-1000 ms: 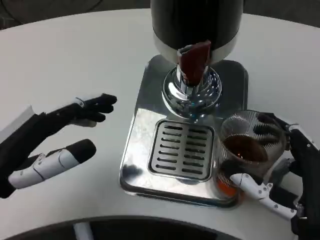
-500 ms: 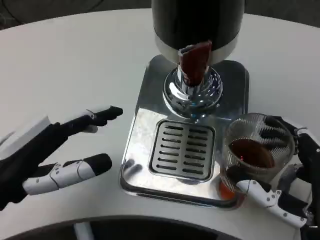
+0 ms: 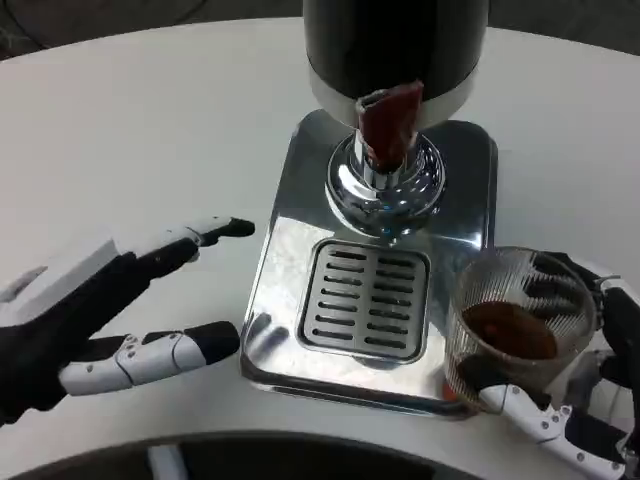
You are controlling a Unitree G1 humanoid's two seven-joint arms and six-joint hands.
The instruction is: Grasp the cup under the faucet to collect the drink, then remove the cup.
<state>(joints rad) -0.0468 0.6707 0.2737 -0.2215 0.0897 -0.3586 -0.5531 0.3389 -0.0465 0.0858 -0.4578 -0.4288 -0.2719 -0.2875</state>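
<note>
A clear ribbed cup [image 3: 515, 325] holding dark brown drink is held in the air over the front right corner of the dispenser's shiny base [image 3: 290, 240], off to the right of the drip grille [image 3: 365, 298]. My right hand [image 3: 575, 400] grips the cup, fingers wrapped around its far side and front. The red faucet lever [image 3: 390, 122] hangs from the black dispenser body [image 3: 395, 40], above and left of the cup. At the left of the base my left hand [image 3: 110, 310] hovers over the white table, fingers apart and holding nothing.
The chrome faucet collar [image 3: 385, 185] stands behind the grille. White table [image 3: 150, 130] stretches to the left and behind. The table's front edge runs along the bottom, a dark gap below it.
My right hand has carried the cup a little further right and toward the front. My left hand has slid right, closer to the base's left edge, fingers still apart.
</note>
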